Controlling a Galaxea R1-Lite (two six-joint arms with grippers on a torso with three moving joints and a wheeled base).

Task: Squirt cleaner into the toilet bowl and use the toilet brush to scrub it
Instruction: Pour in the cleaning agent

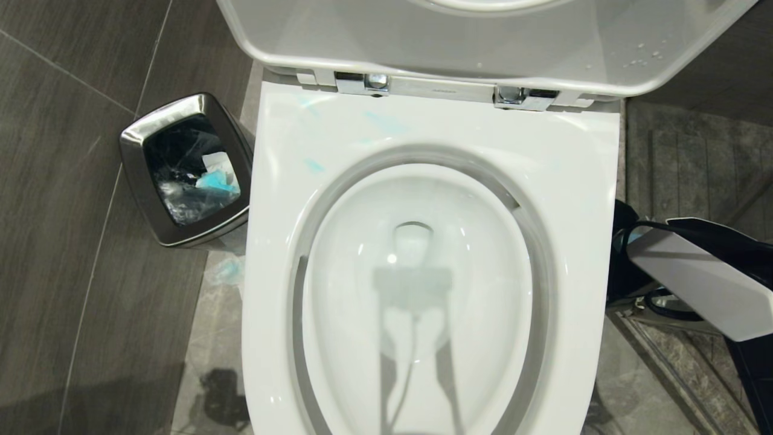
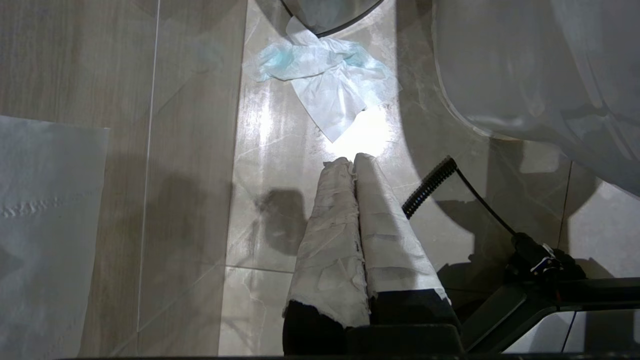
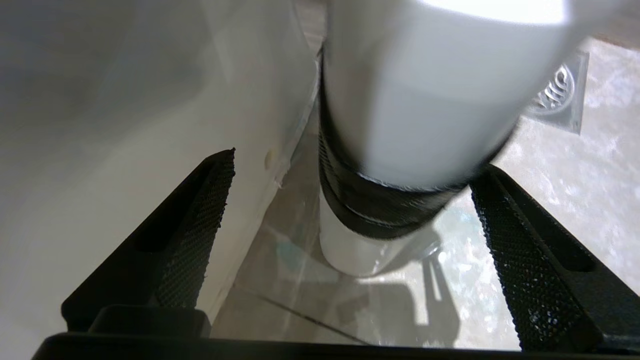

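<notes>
The toilet bowl (image 1: 580, 199) fills the head view, white and glossy, with its lid (image 1: 483, 42) raised. Pale blue smears of cleaner (image 1: 386, 124) streak the back of the rim. My right arm (image 1: 694, 278) reaches down beside the bowl's right side. In the right wrist view my right gripper (image 3: 353, 164) is open, and its black fingers (image 3: 200, 235) flank a white upright cylinder with a black band (image 3: 380, 210) that stands on the floor. I cannot tell whether this is the toilet brush. My left gripper (image 2: 350, 159) hangs shut and empty over the floor.
A steel waste bin (image 1: 130, 157) holding blue-stained tissue stands left of the toilet. A crumpled tissue (image 2: 325, 85) with blue stains lies on the tiles near the toilet's base (image 2: 525, 75). A square floor drain (image 3: 555, 95) sits beyond the cylinder.
</notes>
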